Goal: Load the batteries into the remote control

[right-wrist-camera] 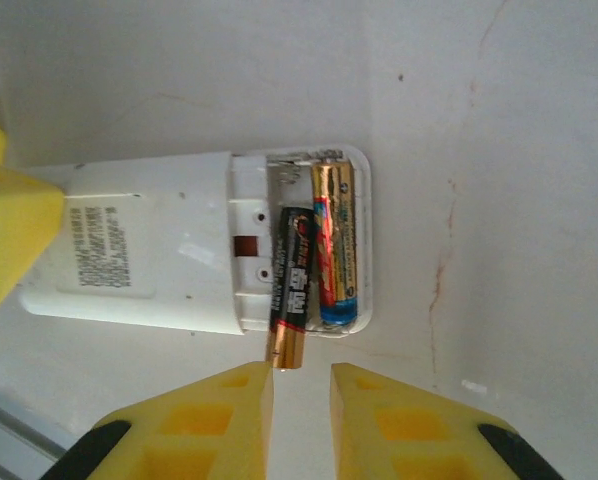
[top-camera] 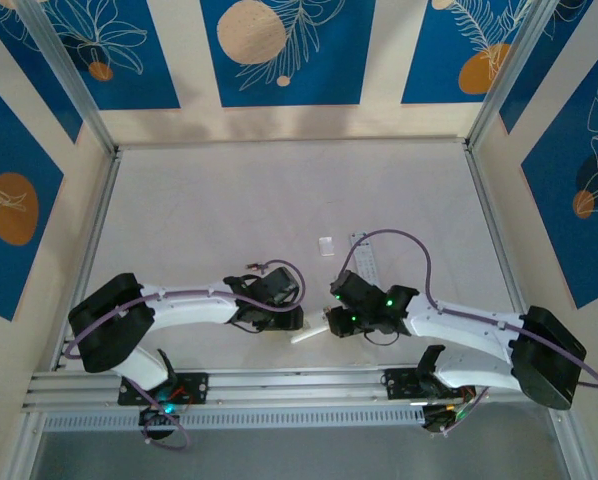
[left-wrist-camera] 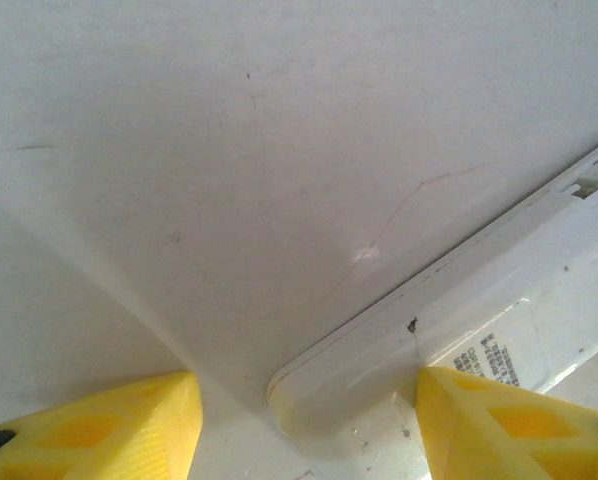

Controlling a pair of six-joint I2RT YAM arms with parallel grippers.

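A white remote control [right-wrist-camera: 139, 250] lies back up, its battery bay uncovered. One gold-and-blue battery [right-wrist-camera: 335, 245] sits flat in the bay. A black-and-copper battery [right-wrist-camera: 290, 285] lies tilted beside it, its copper end sticking out over the remote's edge. Just short of that end, my right gripper [right-wrist-camera: 301, 385] stands narrowly open with nothing between its fingers. My left gripper [left-wrist-camera: 307, 378] is open astride the remote's [left-wrist-camera: 479, 310] other end; its right finger [left-wrist-camera: 499, 420] rests on the casing, the left finger [left-wrist-camera: 129, 425] stands apart. From above, both grippers [top-camera: 284, 318] [top-camera: 331, 322] flank the remote [top-camera: 307, 336].
A second white remote [top-camera: 365, 262] lies further back beside the right arm's purple cable [top-camera: 419, 250]. A small white cover piece [top-camera: 326, 245] rests to its left. The aluminium rail [top-camera: 299, 385] runs along the near table edge.
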